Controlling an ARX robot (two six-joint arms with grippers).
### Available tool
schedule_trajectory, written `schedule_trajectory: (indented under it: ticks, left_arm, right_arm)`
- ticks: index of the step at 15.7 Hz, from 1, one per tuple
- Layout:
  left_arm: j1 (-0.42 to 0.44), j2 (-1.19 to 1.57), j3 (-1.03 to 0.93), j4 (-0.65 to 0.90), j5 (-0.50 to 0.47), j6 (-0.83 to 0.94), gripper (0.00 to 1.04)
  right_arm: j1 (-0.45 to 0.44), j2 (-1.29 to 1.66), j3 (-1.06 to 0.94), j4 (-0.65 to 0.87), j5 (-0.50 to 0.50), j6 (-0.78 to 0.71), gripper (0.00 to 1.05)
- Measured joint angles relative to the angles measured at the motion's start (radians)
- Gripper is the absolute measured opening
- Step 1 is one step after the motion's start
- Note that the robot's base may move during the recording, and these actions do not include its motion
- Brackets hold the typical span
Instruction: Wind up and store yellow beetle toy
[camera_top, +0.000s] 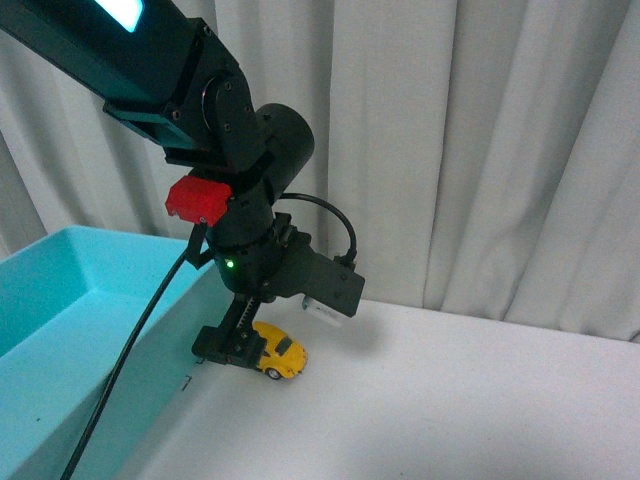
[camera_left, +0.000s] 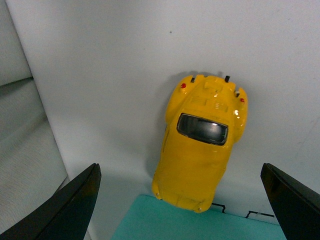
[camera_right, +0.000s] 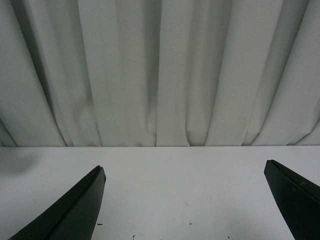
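The yellow beetle toy (camera_top: 279, 353) stands on the white table just right of the turquoise bin (camera_top: 70, 320). My left gripper (camera_top: 232, 350) hangs right over it, open, and partly hides it in the front view. In the left wrist view the toy (camera_left: 200, 150) lies on its wheels between my wide-apart black fingers (camera_left: 70, 205), untouched, its near end at the bin's turquoise edge (camera_left: 190, 222). My right gripper (camera_right: 182, 200) is open and empty over bare table; it does not show in the front view.
The white table (camera_top: 450, 400) stretches to the right of the toy. A white curtain (camera_top: 450, 140) hangs behind the table's far edge. A black cable (camera_top: 130, 350) runs down from my left arm across the bin.
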Motion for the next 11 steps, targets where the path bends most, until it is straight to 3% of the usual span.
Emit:
schedule_trajectory:
  ticks: [10,11]
  left_arm:
    - [0.014,0.048,-0.007,0.034,0.035,0.087,0.98]
    - [0.014,0.052,-0.007,0.032,0.033,0.084,0.89]
  right_arm:
    - [0.0,0.0,0.0,0.0,0.0,0.0,0.98]
    - [0.0,0.0,0.0,0.0,0.0,0.0,0.98]
